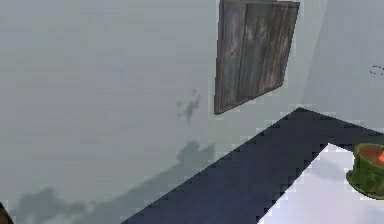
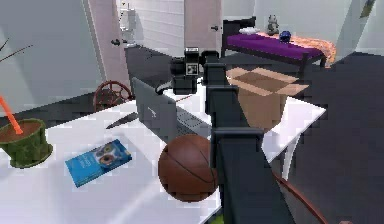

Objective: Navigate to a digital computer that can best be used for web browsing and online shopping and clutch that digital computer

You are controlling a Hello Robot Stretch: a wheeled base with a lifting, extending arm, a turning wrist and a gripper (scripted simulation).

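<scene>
A grey laptop (image 2: 158, 112) stands with its lid up on the white table (image 2: 120, 200) in the arm side view, its screen turned away from me. The dark arm bar rises from the bottom edge past the laptop's right side. The gripper (image 2: 178, 84) is at the arm's far end, just beyond the laptop's top edge, near the white marker squares (image 2: 186, 67). With the laptop and table at it, I cannot tell whether it holds anything.
On the table are a brown basketball (image 2: 188, 168), a blue book (image 2: 98, 162), a green plant pot (image 2: 25, 142) (image 1: 370, 168) and an open cardboard box (image 2: 265, 84). Farther out are a purple-covered bed (image 2: 272, 45), a dark round-backed chair (image 2: 110, 96) and doors (image 2: 110, 40). A wooden panel (image 1: 256, 52) is on the wall ahead.
</scene>
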